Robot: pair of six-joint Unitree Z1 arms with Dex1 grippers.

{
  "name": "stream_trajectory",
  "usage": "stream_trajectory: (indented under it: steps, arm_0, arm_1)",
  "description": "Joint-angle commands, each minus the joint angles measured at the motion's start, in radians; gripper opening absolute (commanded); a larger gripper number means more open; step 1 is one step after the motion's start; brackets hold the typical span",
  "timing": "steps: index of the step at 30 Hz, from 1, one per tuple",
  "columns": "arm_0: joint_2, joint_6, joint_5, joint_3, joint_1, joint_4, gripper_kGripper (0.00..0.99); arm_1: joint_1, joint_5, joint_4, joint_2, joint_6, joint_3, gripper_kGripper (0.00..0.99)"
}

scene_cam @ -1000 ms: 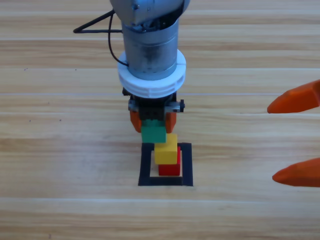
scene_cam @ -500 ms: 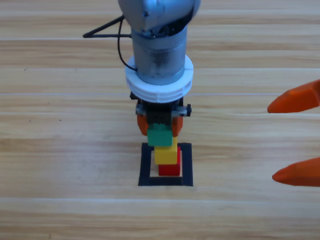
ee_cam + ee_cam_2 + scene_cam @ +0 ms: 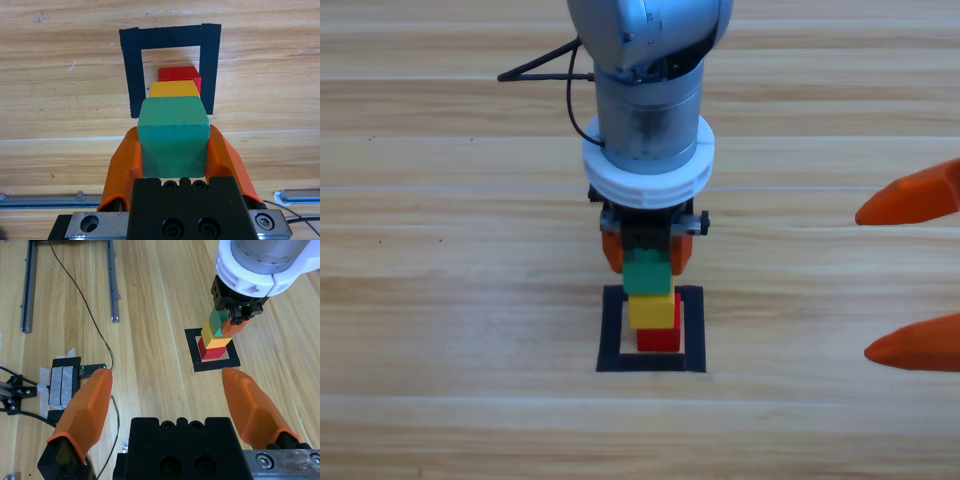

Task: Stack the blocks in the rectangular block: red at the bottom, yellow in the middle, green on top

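A wooden table (image 3: 440, 300) is seen; 2 metal rails (image 3: 70, 275), black cables (image 3: 95, 335) and a taped box (image 3: 65, 382) are laid there.

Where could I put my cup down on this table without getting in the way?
Bare wood lies left of the tape outline, out to the picture's edge, and along the near edge below it. It is crowded at the outline: the left gripper holds the green cube over the yellow and red ones. The open right gripper waits at the right.

Cubes: red (image 3: 659, 338), yellow (image 3: 652, 311), teal-green (image 3: 647, 274). Outline (image 3: 612, 330) black tape. Tabletop (image 3: 440, 300) light wood grain. Left tool (image 3: 647, 252) orange, arm grey.
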Motion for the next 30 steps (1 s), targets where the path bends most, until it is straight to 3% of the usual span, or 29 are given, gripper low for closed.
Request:
stream_trajectory:
  steps: [1,30]
  arm_0:
    - [0.047,-0.008,-0.009,-0.007,-0.025,0.005,0.011]
    - [0.084,-0.007,-0.011,-0.028,-0.026,0.003,0.011]
  arm_1:
    - [0.003,-0.020,0.001,0.009,-0.002,0.024,0.969]
    - [0.003,-0.022,0.001,0.009,-0.002,0.025,0.969]
